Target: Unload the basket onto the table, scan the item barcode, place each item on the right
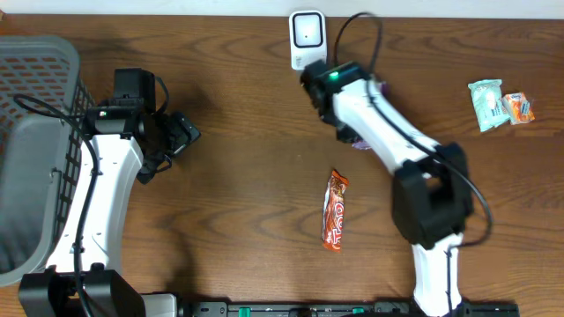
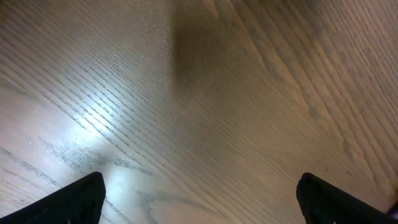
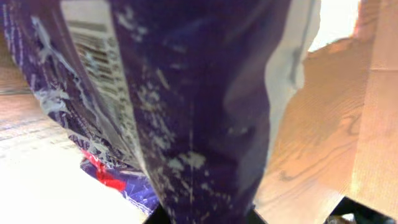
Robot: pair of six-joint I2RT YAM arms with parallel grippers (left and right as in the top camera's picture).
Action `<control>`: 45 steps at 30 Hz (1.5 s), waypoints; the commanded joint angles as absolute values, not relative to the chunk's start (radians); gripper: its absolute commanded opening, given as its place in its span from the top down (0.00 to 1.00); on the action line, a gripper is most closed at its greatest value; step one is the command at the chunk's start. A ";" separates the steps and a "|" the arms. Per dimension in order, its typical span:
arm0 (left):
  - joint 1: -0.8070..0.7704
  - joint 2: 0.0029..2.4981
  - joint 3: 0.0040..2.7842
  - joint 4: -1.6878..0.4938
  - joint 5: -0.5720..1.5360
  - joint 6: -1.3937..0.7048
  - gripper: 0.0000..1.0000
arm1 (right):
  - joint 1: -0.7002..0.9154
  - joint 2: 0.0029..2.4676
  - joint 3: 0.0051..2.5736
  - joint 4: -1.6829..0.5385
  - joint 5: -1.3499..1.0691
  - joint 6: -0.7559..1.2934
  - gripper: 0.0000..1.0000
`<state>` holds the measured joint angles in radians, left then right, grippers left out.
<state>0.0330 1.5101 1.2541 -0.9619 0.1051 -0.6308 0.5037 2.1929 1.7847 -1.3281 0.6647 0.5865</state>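
Note:
A purple packet (image 3: 205, 112) fills the right wrist view, and my right gripper (image 3: 205, 218) is shut on its lower end. The printed barcode (image 3: 93, 56) on the packet's white panel shows at the upper left. In the overhead view a sliver of the purple packet (image 1: 360, 142) peeks from under the right arm. That arm reaches to just below the white scanner (image 1: 306, 37) at the table's far edge. My left gripper (image 1: 183, 135) hovers open over bare wood at the left, its black fingertips (image 2: 81, 199) wide apart with nothing between them.
A red-orange candy bar (image 1: 335, 210) lies mid-table. A teal packet (image 1: 485, 104) and a small orange packet (image 1: 518, 107) lie at the far right. A grey basket (image 1: 55, 55) stands at the left edge, beside the left arm.

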 commanded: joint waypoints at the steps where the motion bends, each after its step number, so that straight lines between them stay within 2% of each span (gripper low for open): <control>1: 0.038 1.507 1.254 -0.964 0.095 -0.625 0.02 | 0.550 2.228 1.779 -1.291 0.598 0.631 0.85; 4: 0.038 1.507 1.254 -0.964 0.095 -0.625 0.02 | 0.582 2.223 1.809 -1.239 0.482 0.621 0.59; 5: 0.038 1.507 1.254 -0.964 0.095 -0.625 0.02 | 0.591 2.223 1.837 -1.230 0.435 0.606 0.54; 8: 0.038 1.507 1.254 -0.964 0.095 -0.625 0.02 | 0.602 2.223 1.947 -1.225 0.292 0.541 0.50; 11: 0.038 1.507 1.254 -0.964 0.095 -0.625 0.02 | 0.592 2.223 2.095 -1.248 0.147 0.486 0.35; 15: 0.038 1.507 1.254 -0.964 0.095 -0.625 0.02 | 0.559 2.223 2.259 -1.317 0.072 0.484 0.19; 19: 0.038 1.507 1.254 -0.964 0.095 -0.625 0.02 | 0.510 2.223 2.313 -1.407 0.061 0.479 0.10; 24: 0.038 1.507 1.254 -0.964 0.095 -0.625 0.02 | 0.394 2.226 2.278 -1.499 -0.025 0.399 0.11; 29: 0.038 1.507 1.254 -0.964 0.095 -0.625 0.02 | 0.285 2.226 2.158 -1.478 -0.213 0.293 0.13; 34: 0.038 1.507 1.254 -0.964 0.095 -0.625 0.03 | 0.206 2.226 1.979 -1.342 -0.402 0.180 0.13; 40: 0.038 1.507 1.254 -0.964 0.095 -0.625 0.02 | 0.181 2.226 1.736 -1.045 -0.564 0.179 0.15; 42: 0.038 1.507 1.254 -0.964 0.095 -0.625 0.02 | 0.185 2.226 1.662 -0.945 -0.596 0.197 0.22; 43: 0.038 1.507 1.254 -0.964 0.095 -0.625 0.02 | 0.185 2.226 1.632 -0.906 -0.603 0.213 0.29; 45: 0.038 1.507 1.254 -0.964 0.095 -0.625 0.02 | 0.185 2.226 1.591 -0.857 -0.613 0.221 0.50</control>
